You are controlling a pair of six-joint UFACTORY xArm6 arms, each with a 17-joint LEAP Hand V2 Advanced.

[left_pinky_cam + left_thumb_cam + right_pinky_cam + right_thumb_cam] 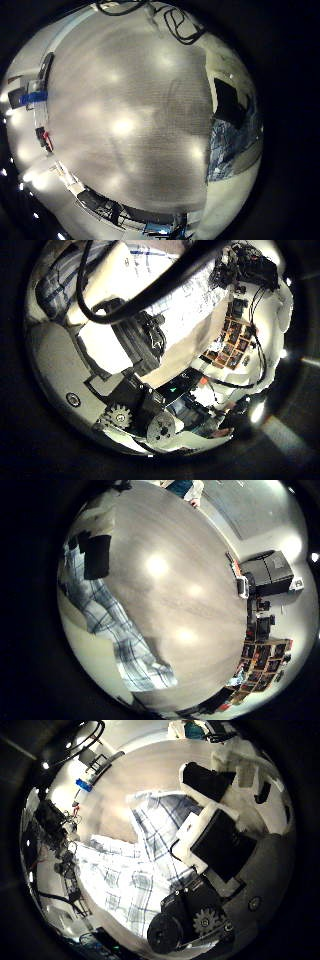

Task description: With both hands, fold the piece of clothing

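A: Item: plaid shirt (pixel 130 870), lying rumpled on the surface (pixel 170 570), just beside the right hand (pixel 215 815).

B: Handling: judged soft, light, limp; take it at hem or shoulder edges. Right fingers (pixel 205 780) straight over the cloth, gripping nothing. Left hand: fingers' state cannot be told. Containers: a rack with small bins.

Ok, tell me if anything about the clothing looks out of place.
The checked garment is not lying flat. In the right hand's palm views it sits on the table bunched into a long, creased strip with uneven edges, so any fold looks untidy. Nothing looks spilled or torn.
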